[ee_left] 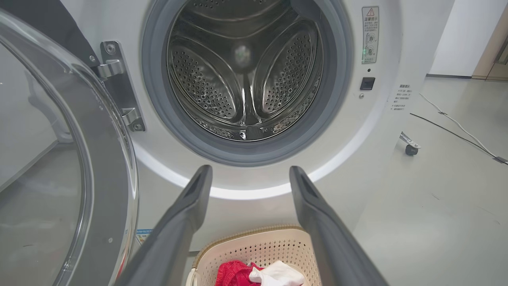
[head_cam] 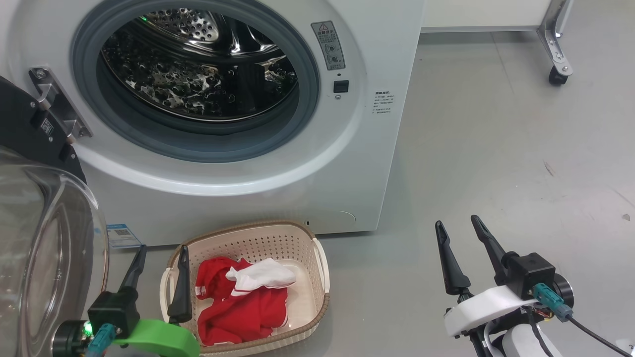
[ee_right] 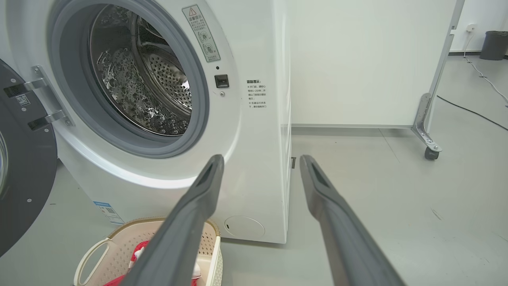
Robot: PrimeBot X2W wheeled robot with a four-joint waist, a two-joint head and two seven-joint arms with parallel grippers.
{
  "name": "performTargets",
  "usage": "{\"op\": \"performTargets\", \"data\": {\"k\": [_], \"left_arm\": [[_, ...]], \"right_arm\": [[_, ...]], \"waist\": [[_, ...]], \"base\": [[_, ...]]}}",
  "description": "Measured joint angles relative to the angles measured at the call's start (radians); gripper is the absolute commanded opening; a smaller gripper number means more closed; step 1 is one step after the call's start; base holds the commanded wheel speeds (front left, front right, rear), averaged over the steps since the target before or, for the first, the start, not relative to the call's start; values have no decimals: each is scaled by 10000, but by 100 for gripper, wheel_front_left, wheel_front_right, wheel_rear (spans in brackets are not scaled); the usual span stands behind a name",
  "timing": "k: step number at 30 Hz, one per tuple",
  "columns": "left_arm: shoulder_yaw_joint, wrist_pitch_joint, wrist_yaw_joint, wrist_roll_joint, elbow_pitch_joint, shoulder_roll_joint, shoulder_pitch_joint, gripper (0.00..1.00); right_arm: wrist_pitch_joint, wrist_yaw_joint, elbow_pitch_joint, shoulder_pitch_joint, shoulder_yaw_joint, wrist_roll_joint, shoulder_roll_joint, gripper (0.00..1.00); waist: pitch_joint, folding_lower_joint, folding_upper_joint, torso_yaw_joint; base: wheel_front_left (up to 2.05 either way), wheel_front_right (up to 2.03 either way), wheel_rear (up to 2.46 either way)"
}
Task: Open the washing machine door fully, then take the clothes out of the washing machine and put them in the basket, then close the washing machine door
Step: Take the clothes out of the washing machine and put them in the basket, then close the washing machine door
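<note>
Both left gripper (head_cam: pixel 163 248) and right gripper (head_cam: pixel 457 220) are held with fingers spread. Clothes (head_cam: pixel 243 302) are heaped in the basket (head_cam: pixel 322 277) before the washing machine (head_cam: pixel 297 188); door (head_cam: pixel 30 238) is swung wide.

We see a smooth grey floor (head_cam: pixel 496 148). The big white washing machine (head_cam: pixel 248 198) stands on it. The basket (head_cam: pixel 278 245) sits on the floor just in front of the machine. Off to the right, a little black wheel (head_cam: pixel 558 77) under a metal leg (head_cam: pixel 553 29) rests on the floor, and a thin cable (ee_right: pixel 472 113) lies there too.
</note>
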Motion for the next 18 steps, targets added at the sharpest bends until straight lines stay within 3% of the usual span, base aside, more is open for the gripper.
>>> {"op": "performTargets", "data": {"k": [18], "left_arm": [[-17,493,171,100,-1047,33,513,100]], "right_arm": [[0,-2,-75,13,-6,0,13,100]], "waist": [[37,0,0,-43]], "base": [[0,0,0]]}}
